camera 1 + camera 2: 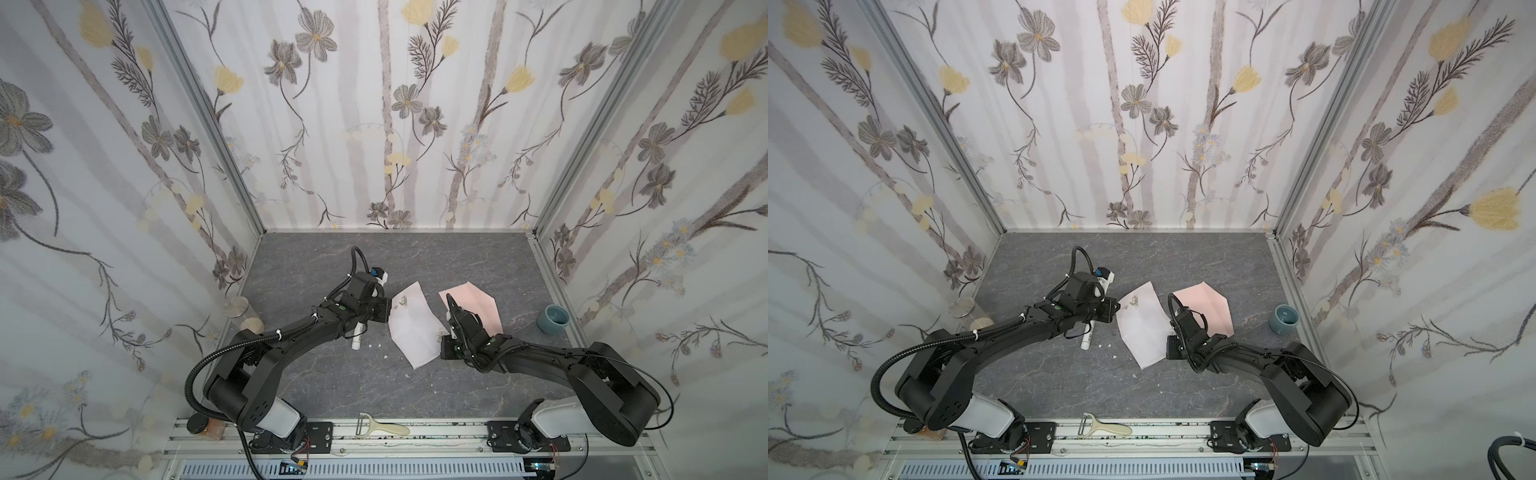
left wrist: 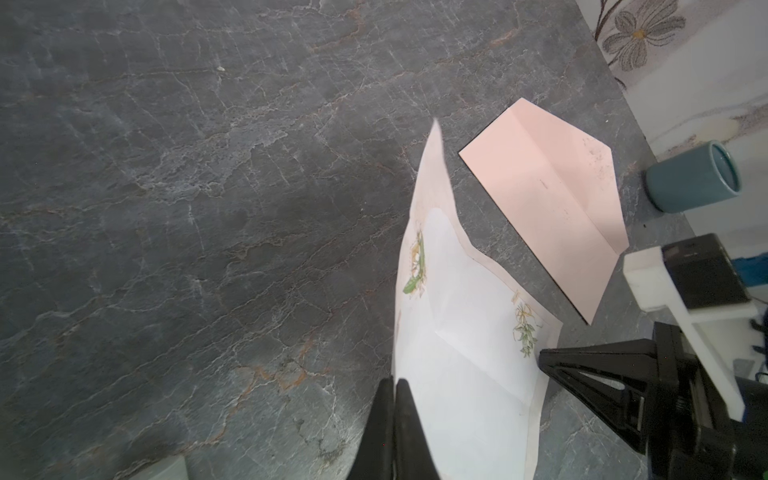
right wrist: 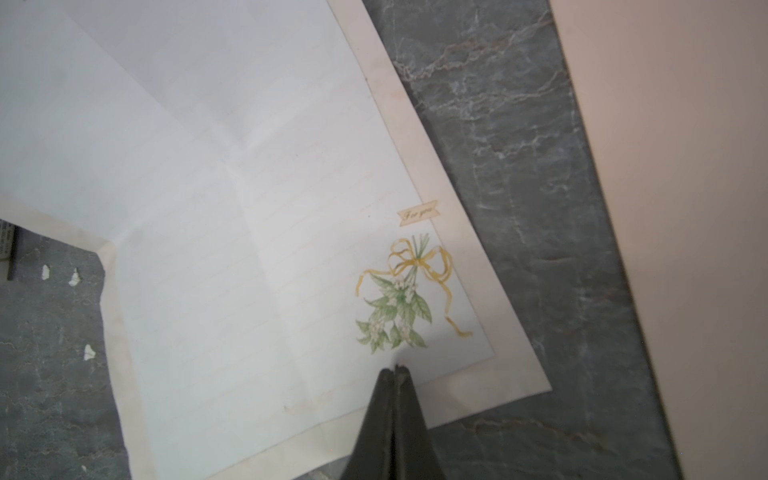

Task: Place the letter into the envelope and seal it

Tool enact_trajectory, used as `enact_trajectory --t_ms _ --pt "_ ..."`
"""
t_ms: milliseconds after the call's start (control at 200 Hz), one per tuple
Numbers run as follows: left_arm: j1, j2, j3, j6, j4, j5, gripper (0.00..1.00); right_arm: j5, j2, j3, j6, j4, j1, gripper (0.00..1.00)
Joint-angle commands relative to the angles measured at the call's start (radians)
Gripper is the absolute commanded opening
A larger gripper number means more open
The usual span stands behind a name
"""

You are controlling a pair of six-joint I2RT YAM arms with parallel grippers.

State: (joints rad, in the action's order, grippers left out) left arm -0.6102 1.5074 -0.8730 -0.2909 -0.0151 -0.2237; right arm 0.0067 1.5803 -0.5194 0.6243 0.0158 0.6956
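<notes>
In both top views the letter [image 1: 409,332] [image 1: 1140,332] lies mid-table [image 1: 332,382], partly bent upward. The envelope [image 1: 478,305] is just beside it on the right, flap unfolded, not touching it. The left gripper [image 1: 390,309] sits at the letter's left edge and the right gripper [image 1: 440,338] at its right edge. A glue stick [image 1: 356,343] lies under the left arm, a cup [image 1: 552,319] stands near the right wall, and a peeler [image 1: 384,428] rests on the front rail

In the left wrist view the left gripper's fingers [image 2: 409,415] are pressed together, pinching the letter's edge. The sheet rises from them with one corner curled up. The envelope [image 2: 544,208] lies flat beyond it, with a strip of table between them

In the right wrist view the right gripper's fingers [image 3: 374,415] are pressed together, tips on the sheet beside the bouquet print. Paper shows on either side of them, so I cannot tell whether they nip it or only press on it
</notes>
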Motion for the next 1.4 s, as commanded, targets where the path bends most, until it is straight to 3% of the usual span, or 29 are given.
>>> enact_trajectory --t_ms 0,350,735,829,1099,1244,1399 --pt "-0.03 -0.016 0.005 0.039 0.028 0.049 0.0 0.003 0.051 -0.01 0.011 0.012 0.001 0.03" --pt "-0.087 -0.041 0.031 0.026 0.034 0.106 0.0 -0.013 0.062 -0.042 0.007 0.031 -0.002 0.04" --pt "-0.188 -0.098 0.08 0.026 0.037 0.222 0.0 -0.061 0.023 -0.062 0.024 0.068 -0.016 0.17" --pt "-0.203 -0.114 0.09 0.032 0.035 0.257 0.0 -0.085 -0.025 -0.06 0.037 0.074 -0.019 0.29" --pt "-0.237 -0.135 0.101 0.049 0.035 0.308 0.0 -0.111 -0.125 -0.056 0.064 0.044 -0.04 0.41" --pt "-0.257 -0.137 0.1 0.064 0.033 0.342 0.0 -0.116 -0.159 -0.077 0.08 0.05 -0.048 0.57" --pt "-0.259 -0.143 0.102 0.063 0.034 0.356 0.0 -0.107 -0.146 -0.099 0.069 0.01 -0.063 0.6"
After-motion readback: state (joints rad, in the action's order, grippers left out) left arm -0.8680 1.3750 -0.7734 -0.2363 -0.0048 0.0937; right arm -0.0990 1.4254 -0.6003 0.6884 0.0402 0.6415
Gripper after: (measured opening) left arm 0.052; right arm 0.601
